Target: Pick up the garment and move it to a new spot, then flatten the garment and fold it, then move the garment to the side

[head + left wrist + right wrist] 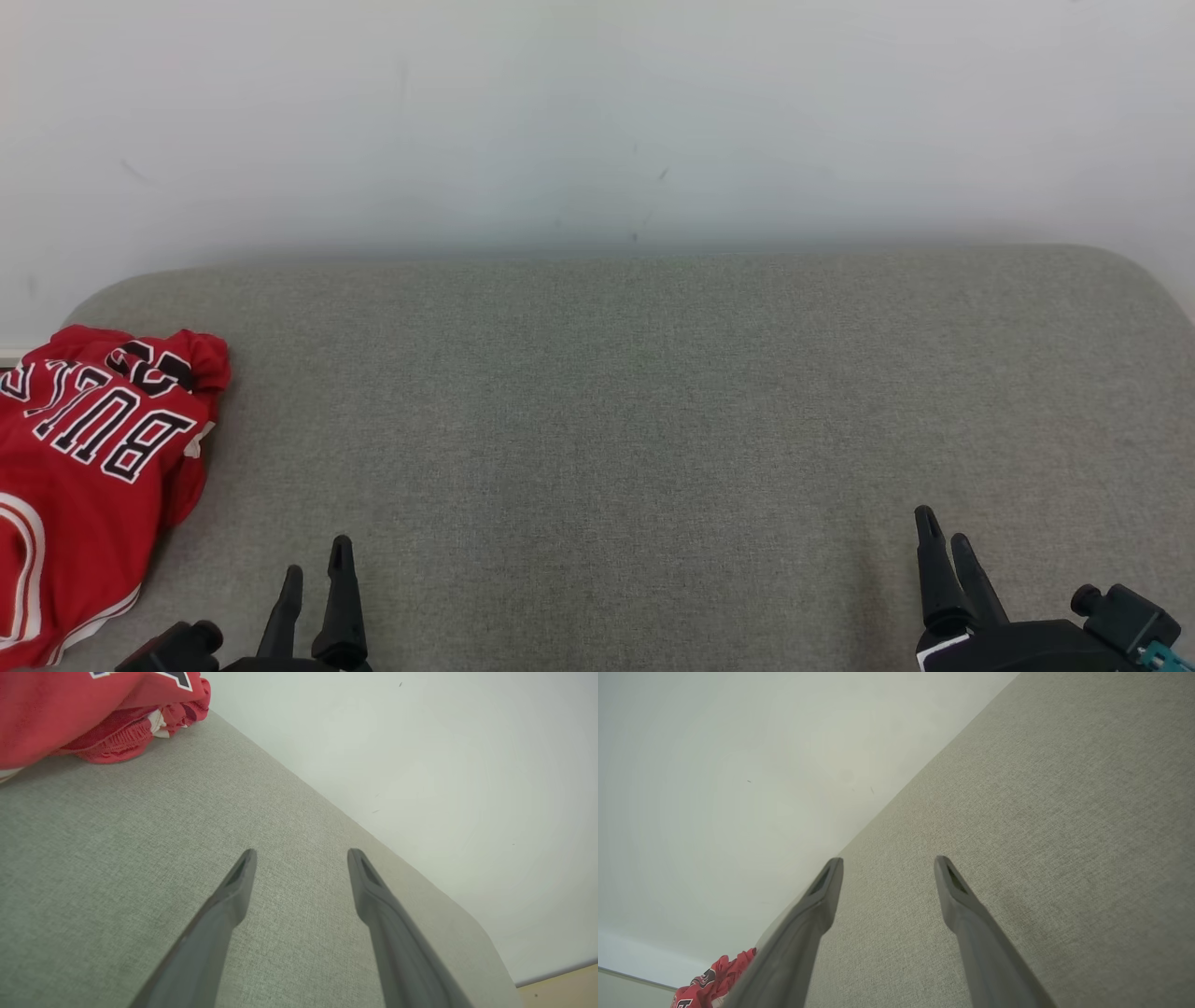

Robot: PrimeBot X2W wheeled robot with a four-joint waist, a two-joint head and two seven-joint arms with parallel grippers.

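A crumpled red jersey [89,476] with black-and-white lettering lies bunched at the left edge of the grey fabric surface [635,420]. The jersey [79,714] also fills the upper left corner of the left wrist view, and a small piece of the jersey [710,984] shows at the bottom left of the right wrist view. My left gripper [317,555] stands open near the front edge, just right of the jersey and apart from it, holding nothing. At the lower right my right gripper [943,532] is open and empty, far from the jersey.
A pale wall [597,112] rises directly behind the grey surface, whose corners are rounded. A strip of wooden floor [560,984] shows past the far corner in the left wrist view.
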